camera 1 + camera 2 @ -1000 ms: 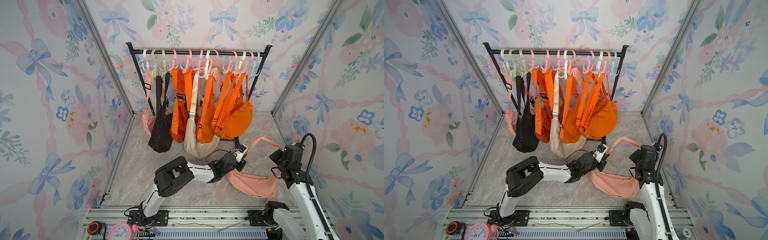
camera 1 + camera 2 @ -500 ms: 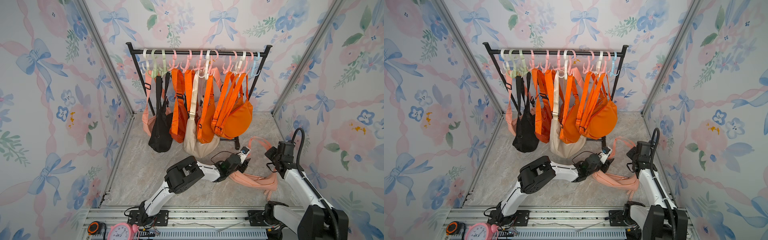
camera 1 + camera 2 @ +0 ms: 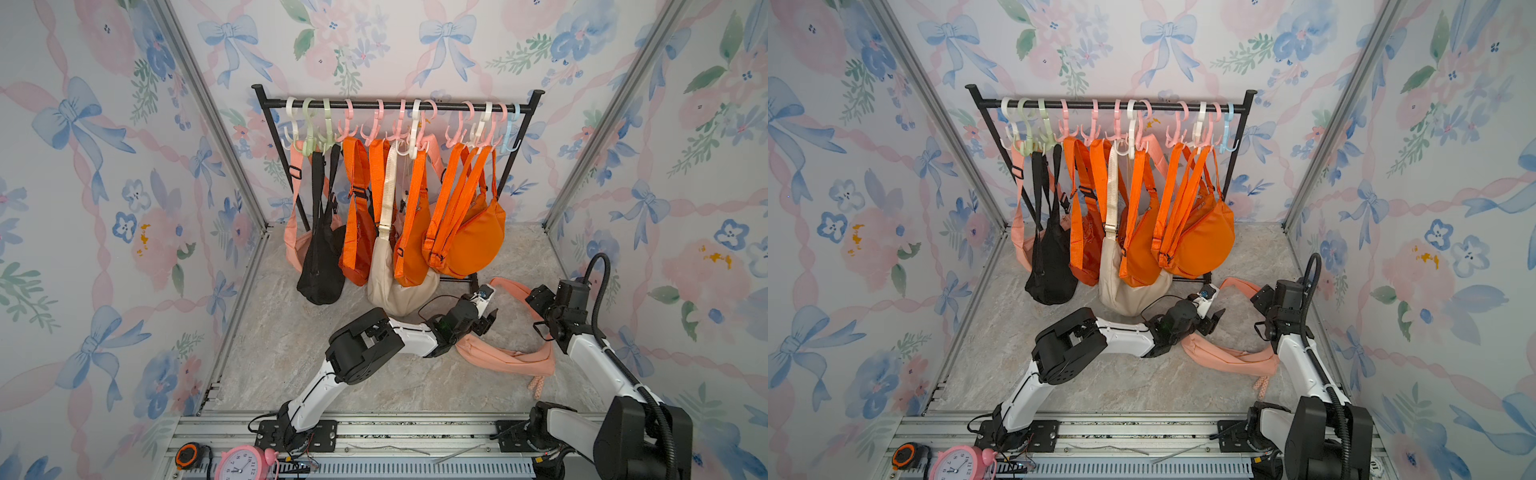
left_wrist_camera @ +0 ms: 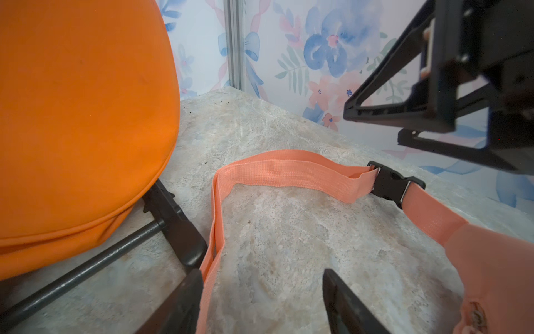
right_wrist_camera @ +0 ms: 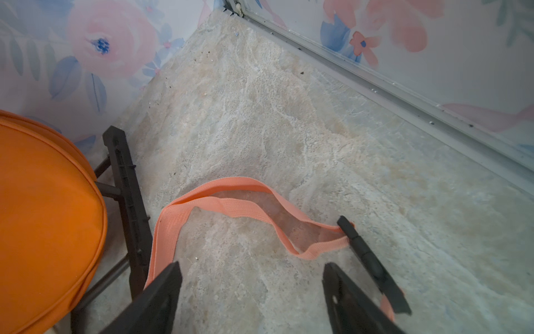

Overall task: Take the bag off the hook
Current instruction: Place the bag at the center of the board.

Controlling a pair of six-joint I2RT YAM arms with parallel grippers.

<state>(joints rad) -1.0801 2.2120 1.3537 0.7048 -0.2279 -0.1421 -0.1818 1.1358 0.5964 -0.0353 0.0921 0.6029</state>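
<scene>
On the floor (image 3: pixel 291 353), one peach bag (image 3: pixel 507 359); two grippers, left gripper (image 4: pixel 261 279) and right gripper (image 5: pixel 251 269), wide-open, empty.

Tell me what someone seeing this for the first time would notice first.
The row of bright orange bags hanging from the black rack at the back wall catches the eye first. In front of it a peach bag lies on the marble floor, with the left gripper and right gripper open near its strap.
</scene>
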